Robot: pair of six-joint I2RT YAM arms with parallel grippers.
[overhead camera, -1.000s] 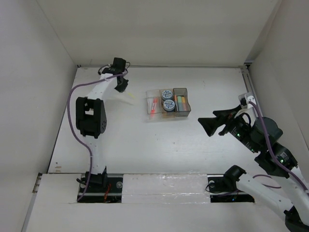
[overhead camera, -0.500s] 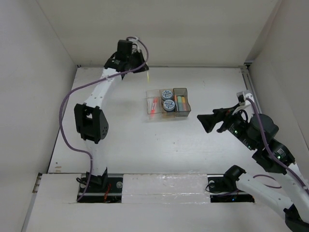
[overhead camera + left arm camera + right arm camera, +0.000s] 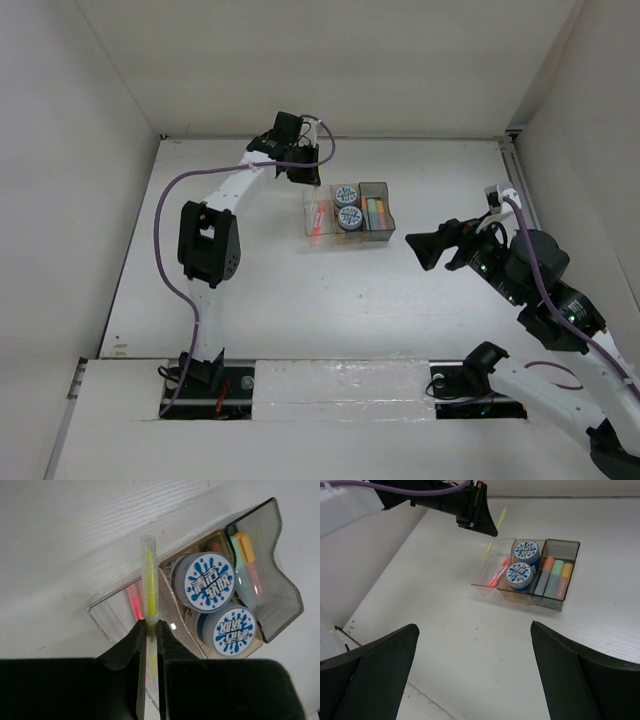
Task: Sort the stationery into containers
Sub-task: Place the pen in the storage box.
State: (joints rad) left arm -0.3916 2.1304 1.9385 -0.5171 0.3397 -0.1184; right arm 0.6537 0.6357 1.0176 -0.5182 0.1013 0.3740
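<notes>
clear bin (image 3: 481, 579): room beside red pen (image 3: 497, 575); left gripper (image 3: 149, 627) with yellow-green pen (image 3: 149, 580) above far side | amber bin (image 3: 516, 595): filled by two rolls (image 3: 526, 551) | grey bin (image 3: 563, 542): filled by markers (image 3: 556, 577)

The lids of the two round blue-and-white patterned rolls (image 3: 209, 581) each carry Chinese characters, seemingly 清洁软胶 (turned sideways on the nearer roll (image 3: 233, 630)).

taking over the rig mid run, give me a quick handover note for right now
Left tool: shut on the yellow-green pen, held over the clear bin, not yet released.
Right tool: open, holding nothing, off to the right of the bins.
Done: red pen in the clear bin, two rolls in the amber bin, markers in the grey bin.
Left: drop this pen into the clear bin; no other loose stationery in view.
</notes>
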